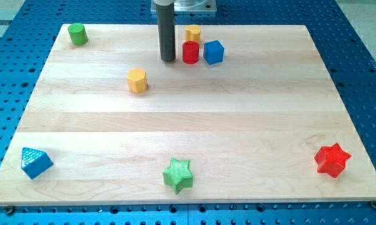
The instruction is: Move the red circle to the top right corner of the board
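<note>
Camera view: my tip [168, 60] stands just left of the red circle [190, 52], positioned to push it toward the counter's [250, 112] top right corner; no gripper fitted.

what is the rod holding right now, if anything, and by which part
Nothing is held. My tip has nothing to grasp with; it stands just to the view's left of the red circle, with a narrow gap showing between them.
</note>
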Controlling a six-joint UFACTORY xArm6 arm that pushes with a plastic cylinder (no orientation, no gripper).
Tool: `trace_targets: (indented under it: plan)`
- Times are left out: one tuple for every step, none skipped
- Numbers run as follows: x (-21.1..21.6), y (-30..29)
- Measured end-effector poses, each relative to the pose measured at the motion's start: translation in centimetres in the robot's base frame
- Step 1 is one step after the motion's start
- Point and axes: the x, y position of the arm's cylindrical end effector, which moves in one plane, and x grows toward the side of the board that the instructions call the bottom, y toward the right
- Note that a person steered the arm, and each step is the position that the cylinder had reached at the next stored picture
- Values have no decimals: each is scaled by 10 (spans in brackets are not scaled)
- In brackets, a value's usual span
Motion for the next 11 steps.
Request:
trace_targets:
  plan:
    - [0, 33]
    - [-8, 69]
    - [-30, 88]
    - [-37, 88]
    - [-38, 95]
    - [-46, 120]
    - [-49, 152]
    - [-75, 135]
    - [-98, 106]
    - [-97, 111]
    - [-92, 153]
